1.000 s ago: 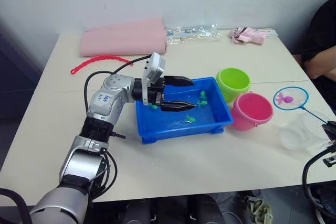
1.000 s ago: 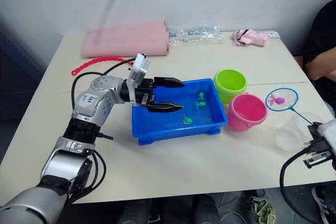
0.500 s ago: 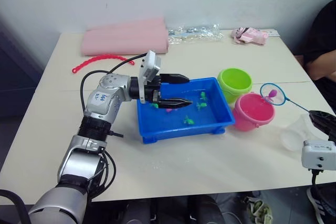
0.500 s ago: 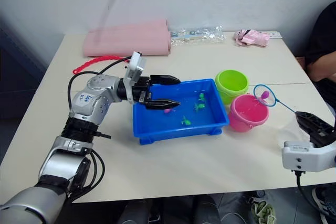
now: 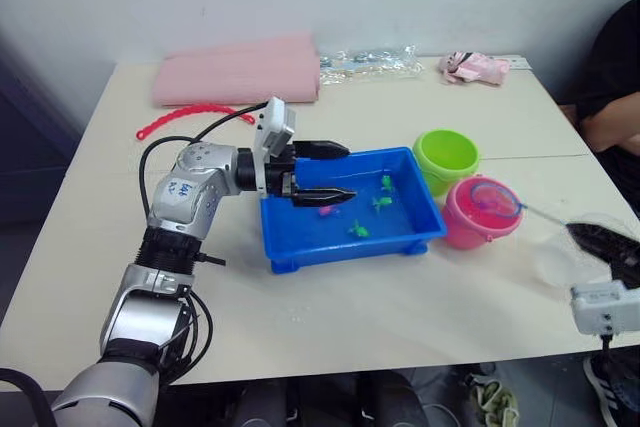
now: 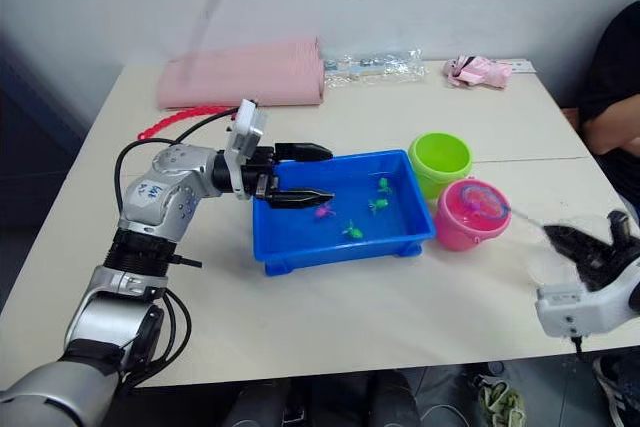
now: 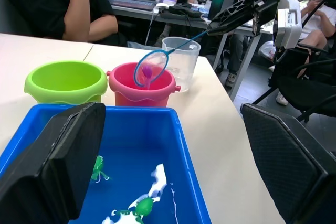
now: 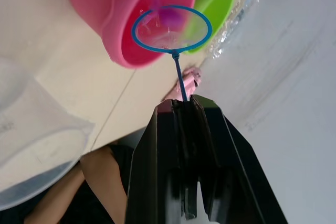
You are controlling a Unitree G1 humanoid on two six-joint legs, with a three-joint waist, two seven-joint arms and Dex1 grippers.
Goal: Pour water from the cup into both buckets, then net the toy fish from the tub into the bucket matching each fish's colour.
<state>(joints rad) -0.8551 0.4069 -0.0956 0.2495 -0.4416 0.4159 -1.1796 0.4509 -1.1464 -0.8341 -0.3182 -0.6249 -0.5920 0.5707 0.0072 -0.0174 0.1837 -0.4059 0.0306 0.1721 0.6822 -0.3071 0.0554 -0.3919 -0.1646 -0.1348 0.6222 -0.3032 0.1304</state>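
Found no readable text, brand or number anywhere; small dark marks on the left forearm's silver casing (image 5: 184, 190), behind the left gripper (image 5: 335, 170), stayed illegible.

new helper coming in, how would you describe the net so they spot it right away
Start at the blue tub mid-table; two buckets stand on the robot's right of it. Over the pink bucket hangs the net, a blue hoop on a thin handle, holding a pink fish.

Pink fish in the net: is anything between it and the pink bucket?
Nothing visible. The net, held by the right end effector, sits over the pink bucket opening with the pink fish inside.
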